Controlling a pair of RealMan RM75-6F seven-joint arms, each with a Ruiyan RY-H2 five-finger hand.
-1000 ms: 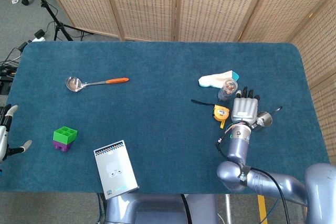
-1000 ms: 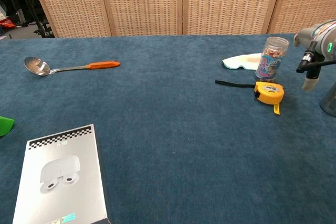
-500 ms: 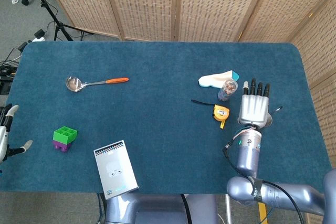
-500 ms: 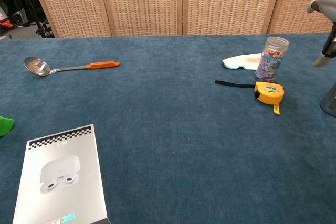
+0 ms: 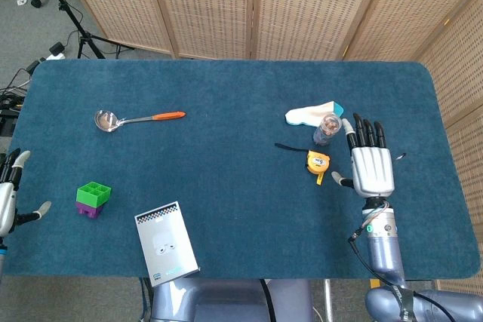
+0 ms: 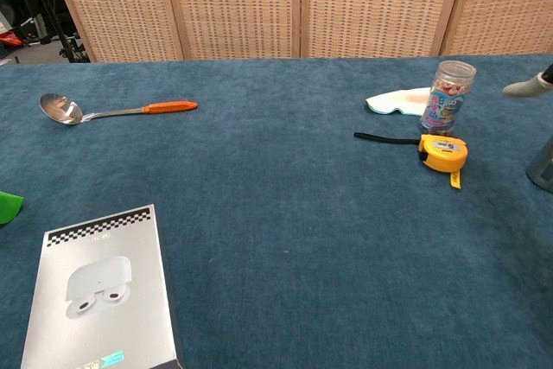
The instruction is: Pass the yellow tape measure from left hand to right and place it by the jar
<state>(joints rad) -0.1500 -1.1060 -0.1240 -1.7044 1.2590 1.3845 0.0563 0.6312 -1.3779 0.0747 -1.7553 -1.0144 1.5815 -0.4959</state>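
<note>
- Looking down from the head view, I find the yellow tape measure lying on the tabletop just beside the jar, its black strap trailing left.
- My right hand hovers near it, to its right, fingers spread, holding nothing; it is far nearer than my left hand, which is also empty and apart.
- I count one tape measure, one jar.

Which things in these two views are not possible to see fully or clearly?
- Metal cup: chest view, cut by right edge; head view, hidden under right robot hand.
- Left robot hand: head view, cut by left edge.
- Green block: chest view, cut by left edge.
- Jar label: too small.
</note>
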